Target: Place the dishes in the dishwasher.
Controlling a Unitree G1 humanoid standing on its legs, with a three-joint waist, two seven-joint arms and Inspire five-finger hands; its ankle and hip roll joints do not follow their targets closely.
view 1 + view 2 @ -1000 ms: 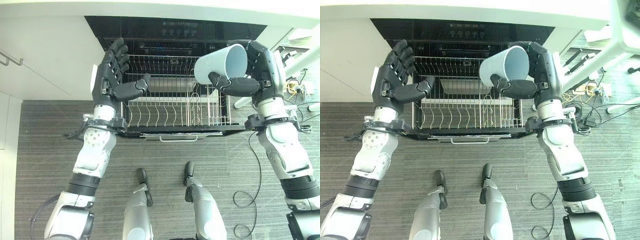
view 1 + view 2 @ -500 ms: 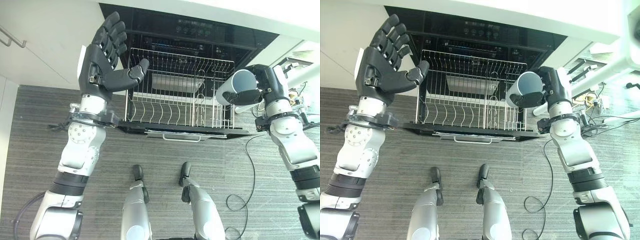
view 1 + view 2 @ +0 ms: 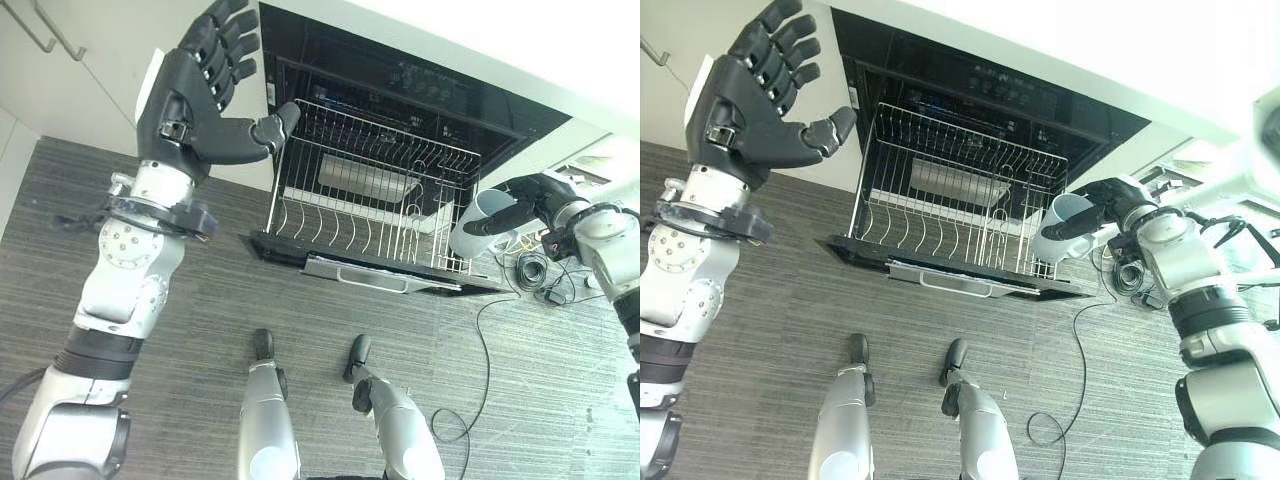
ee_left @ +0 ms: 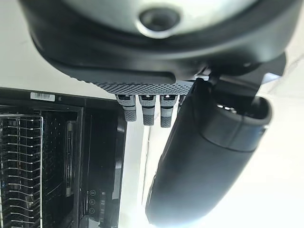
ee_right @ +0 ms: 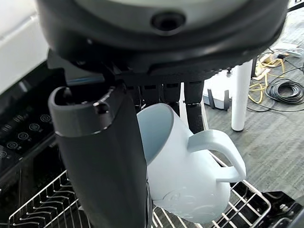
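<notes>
While the right hand (image 3: 1110, 200) grips the mug (image 3: 1058, 228) above the rack's (image 3: 940, 215) right edge; left hand (image 3: 750, 100) spread wide, empty.

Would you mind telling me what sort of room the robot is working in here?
Probably a kitchen: an open built-in dishwasher with its wire rack pulled out sits under a white countertop, and the right hand holds a pale mug over the rack. The left hand is raised, open.

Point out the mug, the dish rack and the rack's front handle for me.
mug (image 5: 190, 180), right wrist view, on its pale outer wall.
dish rack (image 3: 352, 222), left eye view, on the upright tines.
handle (image 3: 954, 284), right eye view, on the bar's middle.
</notes>
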